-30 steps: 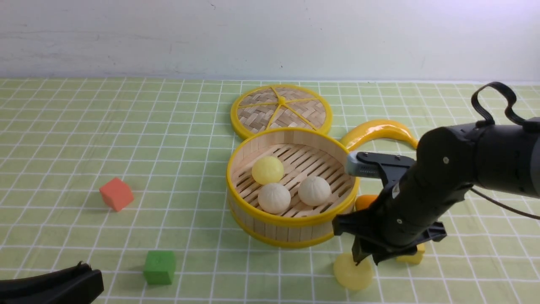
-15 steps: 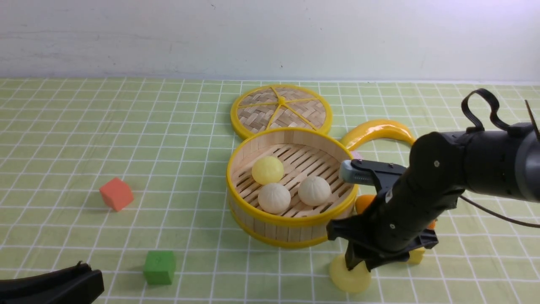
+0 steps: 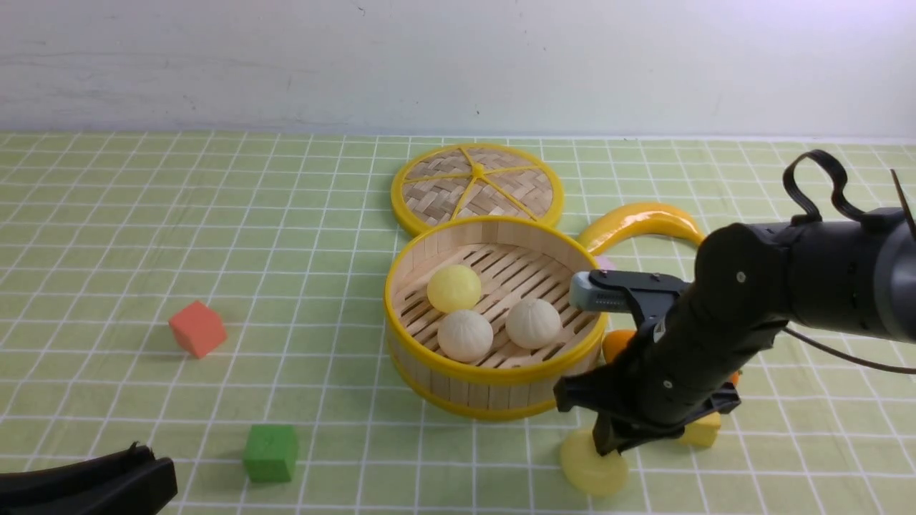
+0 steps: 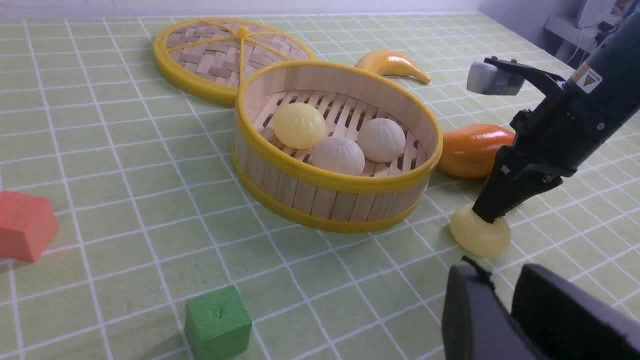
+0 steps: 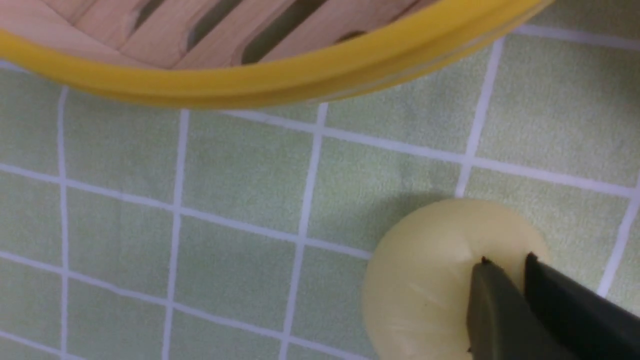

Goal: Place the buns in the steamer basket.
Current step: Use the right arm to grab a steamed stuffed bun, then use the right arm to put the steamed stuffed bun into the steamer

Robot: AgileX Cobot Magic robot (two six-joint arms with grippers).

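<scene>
Nearest, the left tool (image 4: 497, 274) hangs well above the surface (image 3: 372, 458), jaws slightly parted on nothing. Well to its right, the 4th bun (image 3: 588, 473), pale yellow, sits on the surface just outside the steamer basket (image 3: 494, 373), where 3 buns (image 3: 533, 323) lie. The right tool (image 3: 607, 448) is clenched on its crown. That looks a shallow pinch on soft material, so lift slowly and straight up, clear the yellow rim, then release low. The right arm reaches in from the side, wrist bent steeply down.
</scene>
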